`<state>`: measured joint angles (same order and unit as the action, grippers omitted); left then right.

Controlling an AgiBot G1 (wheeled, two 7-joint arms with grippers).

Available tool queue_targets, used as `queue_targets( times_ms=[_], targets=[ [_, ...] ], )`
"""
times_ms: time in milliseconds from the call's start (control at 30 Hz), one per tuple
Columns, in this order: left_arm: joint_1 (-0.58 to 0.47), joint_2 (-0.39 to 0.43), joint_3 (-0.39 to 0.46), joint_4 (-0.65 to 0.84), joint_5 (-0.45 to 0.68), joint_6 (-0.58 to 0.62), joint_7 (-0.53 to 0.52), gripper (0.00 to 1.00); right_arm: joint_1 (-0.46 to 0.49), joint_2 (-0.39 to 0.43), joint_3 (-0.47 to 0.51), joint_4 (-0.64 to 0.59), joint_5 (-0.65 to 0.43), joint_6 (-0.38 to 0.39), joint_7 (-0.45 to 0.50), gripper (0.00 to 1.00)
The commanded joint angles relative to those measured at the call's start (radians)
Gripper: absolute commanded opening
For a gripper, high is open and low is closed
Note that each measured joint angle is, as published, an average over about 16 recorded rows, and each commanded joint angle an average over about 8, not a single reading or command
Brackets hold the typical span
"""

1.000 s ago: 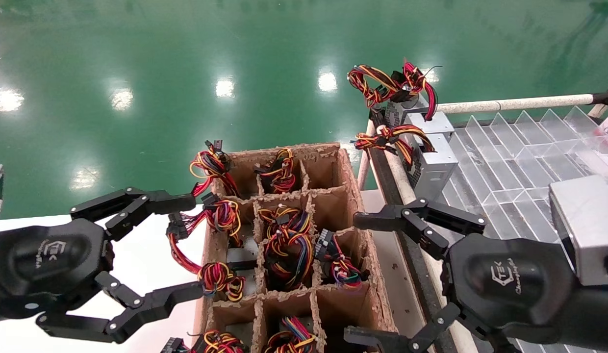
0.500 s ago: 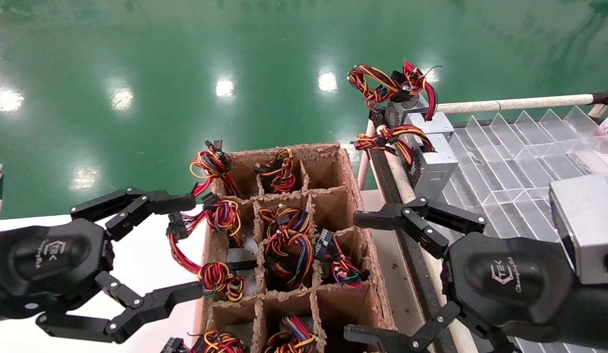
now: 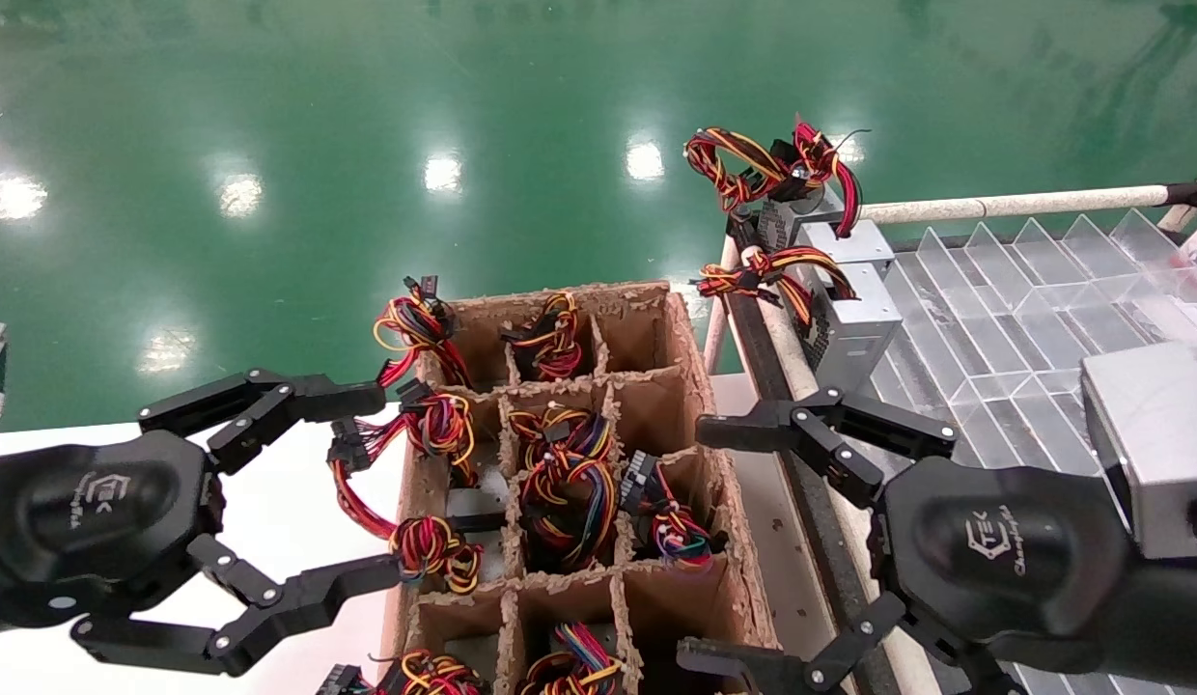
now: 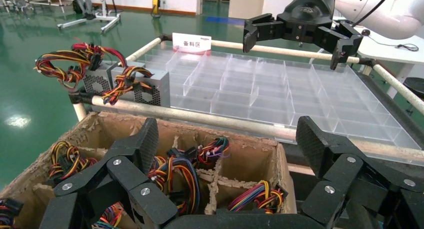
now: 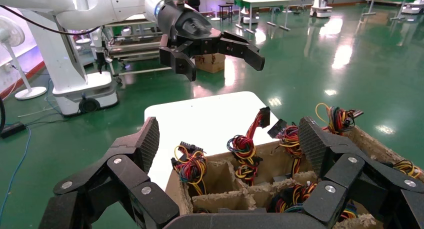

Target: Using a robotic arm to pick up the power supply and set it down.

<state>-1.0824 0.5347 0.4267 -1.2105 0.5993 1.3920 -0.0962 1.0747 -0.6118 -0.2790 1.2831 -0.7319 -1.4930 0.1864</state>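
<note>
The power supply (image 3: pixel 854 323) is a small grey metal box with a low red, yellow and orange wire bundle. It stands at the far left corner of the clear tray, and it also shows in the left wrist view (image 4: pixel 151 87). My right gripper (image 3: pixel 690 545) hangs open over the right side of the cardboard box, nearer me than the power supply and apart from it. The left gripper (image 3: pixel 386 483) is open beside the carton's left wall. Both are empty: the left wrist view (image 4: pixel 227 144) and the right wrist view (image 5: pixel 230 139) show only carton cells between the fingers.
A second grey box with taller looped wires (image 3: pixel 801 208) stands just behind the power supply. The divided cardboard box (image 3: pixel 693 372) holds several wire bundles. A clear compartment tray (image 3: pixel 1004 309), a pale rail (image 3: pixel 1004 204) and a white table (image 3: pixel 290 521) surround it.
</note>
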Motion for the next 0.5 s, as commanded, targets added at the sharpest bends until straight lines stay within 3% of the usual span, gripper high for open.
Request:
queue_targets(
  times_ms=[33, 500],
  targets=[
    [0.0, 0.0, 0.0, 0.0, 0.0, 0.0, 0.0, 1.0, 0.0, 0.0, 0.0, 0.0, 0.0, 0.0, 0.0, 1.0],
    [0.0, 0.0, 0.0, 0.0, 0.0, 0.0, 0.0, 1.0, 0.0, 0.0, 0.0, 0.0, 0.0, 0.0, 0.0, 1.0]
  ],
)
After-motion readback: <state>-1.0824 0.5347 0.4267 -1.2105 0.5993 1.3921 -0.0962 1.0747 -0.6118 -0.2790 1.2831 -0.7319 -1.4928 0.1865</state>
